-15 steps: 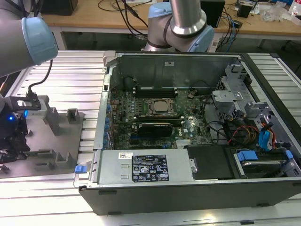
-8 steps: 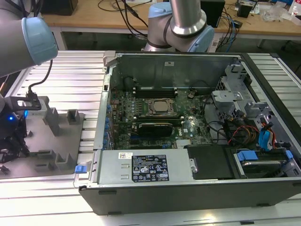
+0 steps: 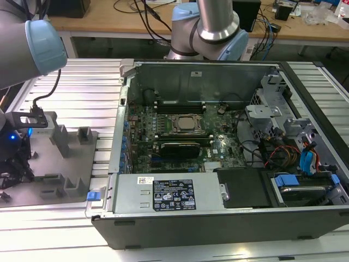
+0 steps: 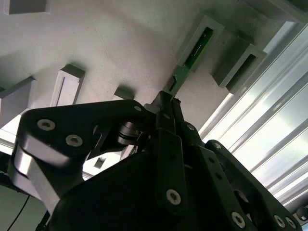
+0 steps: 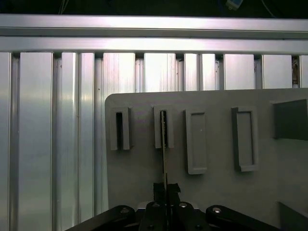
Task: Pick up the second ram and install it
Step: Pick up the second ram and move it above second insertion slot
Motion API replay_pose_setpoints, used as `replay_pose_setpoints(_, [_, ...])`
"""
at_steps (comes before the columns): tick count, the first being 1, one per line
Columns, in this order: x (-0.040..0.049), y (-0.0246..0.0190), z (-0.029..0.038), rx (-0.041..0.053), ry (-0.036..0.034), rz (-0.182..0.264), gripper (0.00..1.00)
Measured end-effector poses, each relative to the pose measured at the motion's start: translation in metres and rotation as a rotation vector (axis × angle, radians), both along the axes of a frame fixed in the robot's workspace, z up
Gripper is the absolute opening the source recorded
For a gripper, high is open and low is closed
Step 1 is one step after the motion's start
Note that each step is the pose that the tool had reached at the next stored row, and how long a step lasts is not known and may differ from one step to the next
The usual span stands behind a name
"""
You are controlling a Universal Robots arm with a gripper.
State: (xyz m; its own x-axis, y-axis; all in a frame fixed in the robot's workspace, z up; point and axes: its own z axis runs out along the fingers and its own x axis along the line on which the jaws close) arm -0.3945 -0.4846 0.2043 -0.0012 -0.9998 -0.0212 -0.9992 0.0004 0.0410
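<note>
The second ram is a thin strip seen edge-on. One end stands in a slotted block of the grey tray, and the other end runs down between my fingertips. In the second wrist view the second ram shows a green face in that block. My gripper is shut on the stick's near end, and the gripper looks the same in the second wrist view. In the exterior view the gripper hangs over the tray at the exterior view's left.
An open computer case lies to the exterior view's right of the tray, with the motherboard and its long black sockets exposed. More moulded blocks stand on the tray. Ribbed aluminium table surrounds it.
</note>
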Motion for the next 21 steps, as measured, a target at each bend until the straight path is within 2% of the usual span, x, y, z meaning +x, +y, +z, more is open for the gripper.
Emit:
replay_pose_setpoints(6, [0.0001, 0.0001, 0.0009, 0.0004, -0.0004, 0.0, 0.13])
replay_pose_setpoints(11, [0.0, 0.0, 0.0104, 0.0, -0.0001, 0.0, 0.13])
replay_pose_setpoints(19, [0.0, 0.0001, 0.0209, 0.0, 0.0, 0.0, 0.13])
replay_pose_setpoints(21, [0.0, 0.0001, 0.0259, 0.0, 0.0, 0.0, 0.13])
